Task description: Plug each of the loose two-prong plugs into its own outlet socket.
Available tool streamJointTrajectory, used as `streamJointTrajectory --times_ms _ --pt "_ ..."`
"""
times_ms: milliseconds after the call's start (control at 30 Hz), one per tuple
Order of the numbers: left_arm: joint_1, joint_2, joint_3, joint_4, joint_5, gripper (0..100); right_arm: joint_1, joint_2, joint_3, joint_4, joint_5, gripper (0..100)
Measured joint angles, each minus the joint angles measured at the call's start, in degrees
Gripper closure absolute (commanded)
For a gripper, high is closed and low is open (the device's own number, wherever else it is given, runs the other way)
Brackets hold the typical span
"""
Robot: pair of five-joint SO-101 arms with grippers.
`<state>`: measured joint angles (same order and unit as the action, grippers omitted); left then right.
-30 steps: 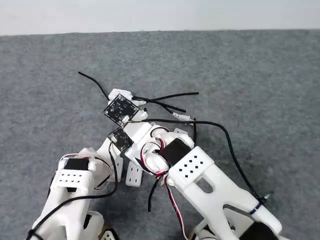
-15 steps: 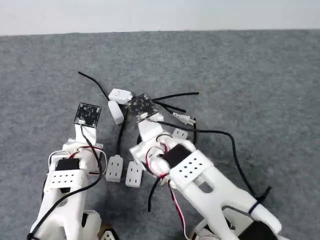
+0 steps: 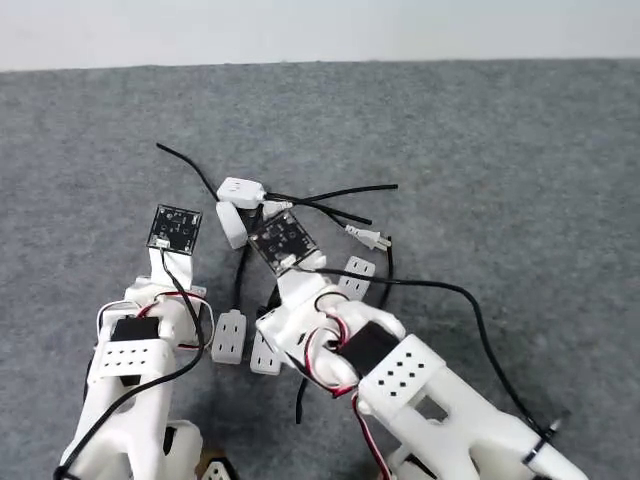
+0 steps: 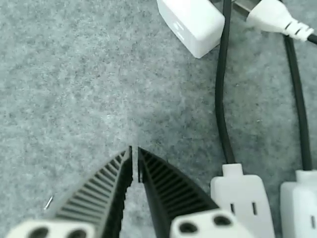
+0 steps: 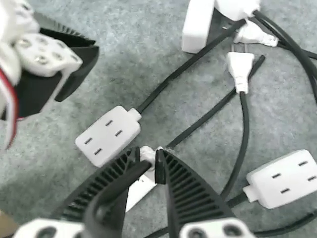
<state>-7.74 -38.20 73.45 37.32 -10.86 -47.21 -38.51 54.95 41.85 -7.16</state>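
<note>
**Outlet sockets, white, black cords: 3.** All lie on the grey carpet (image 3: pixel 500 150).
- left socket (image 3: pixel 229 335)
- middle socket (image 3: pixel 262 352), just beside the left one
- right socket (image 3: pixel 355 278), apart from the pair and farther off

**Two-prong plugs, white, loose on the carpet: 3.** None is inserted.
- far plug (image 3: pixel 278 207), just beside the adapter blocks
- middle plug, under the right gripper
- right plug (image 3: pixel 370 238)

**Adapter blocks, white: 2.** Both lie at the far end of the cords.
- (image 3: pixel 240 192)
- (image 3: pixel 231 224)

**Left gripper (image 4: pixel 132 154).** Angled down over bare carpet, left of the cords, with its jaws together and nothing held.

**Right gripper (image 5: pixel 147 153).** Its arm comes in from the near right and leans low over the sockets. The jaws are clamped on a white plug with a black cord, above the middle socket.
</note>
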Motion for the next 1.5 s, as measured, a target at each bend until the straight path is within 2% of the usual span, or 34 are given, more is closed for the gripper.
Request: streamJointTrajectory --times_ms 367,1000,1167,1500 --pt "0.0 0.0 0.0 0.0 0.0 99 -1.0 0.1 0.0 -0.2 -0.8 99.0" --pt "0.0 0.0 0.0 0.0 0.0 99 0.3 2.3 5.6 -7.5 -0.9 99.0" --pt "0.0 0.0 0.0 0.0 0.0 99 0.3 1.2 8.5 -11.0 1.3 99.0" --pt "0.0 0.0 0.0 0.0 0.0 99 -1.8 2.2 11.3 -8.2 6.9 99.0"
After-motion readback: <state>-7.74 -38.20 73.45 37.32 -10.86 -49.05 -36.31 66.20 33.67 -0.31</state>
